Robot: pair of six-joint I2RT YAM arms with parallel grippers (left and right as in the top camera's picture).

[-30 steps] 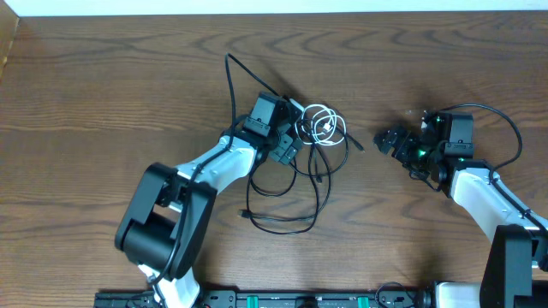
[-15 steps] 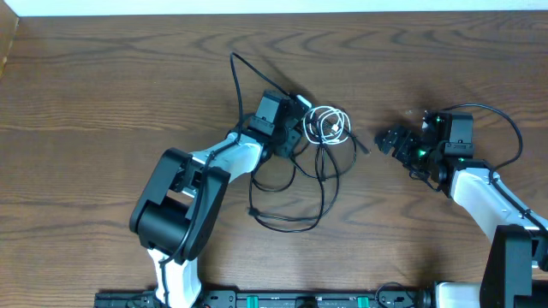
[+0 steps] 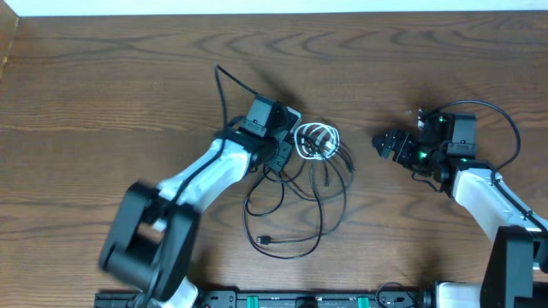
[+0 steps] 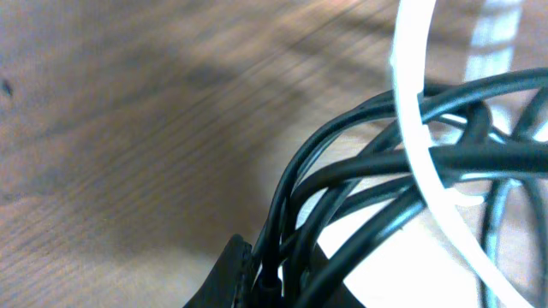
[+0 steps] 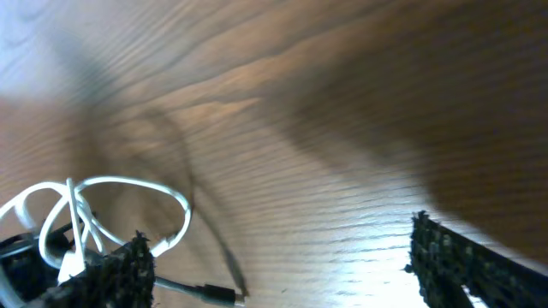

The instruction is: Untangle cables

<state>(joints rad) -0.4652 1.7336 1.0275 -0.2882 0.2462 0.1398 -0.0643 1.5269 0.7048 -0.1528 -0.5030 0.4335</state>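
A tangle of cables lies mid-table: a coiled white cable [image 3: 315, 141] over several thin black cables [image 3: 295, 205]. A plug [image 3: 265, 241] lies near the front. My left gripper [image 3: 282, 152] sits at the tangle's left edge, shut on a bunch of black cables. Its wrist view shows the black cables [image 4: 342, 171] pinched at the left gripper [image 4: 278, 282], with the white cable [image 4: 415, 128] arching across them. My right gripper [image 3: 385, 142] stands open to the right of the tangle, apart from it. In its wrist view the right gripper [image 5: 282, 265] holds nothing, with the white cable [image 5: 128, 192] and a plug end [image 5: 218, 295] ahead.
The brown wooden table [image 3: 103, 103] stretches to the left and back. The right arm's thick black wire [image 3: 505, 128] loops near the right edge. A black rail [image 3: 282, 299] runs along the front edge.
My left gripper has shut on black cables at the tangle's left side. The tangle has shifted slightly down and left, and its black loops have spread. The right gripper has hardly moved.
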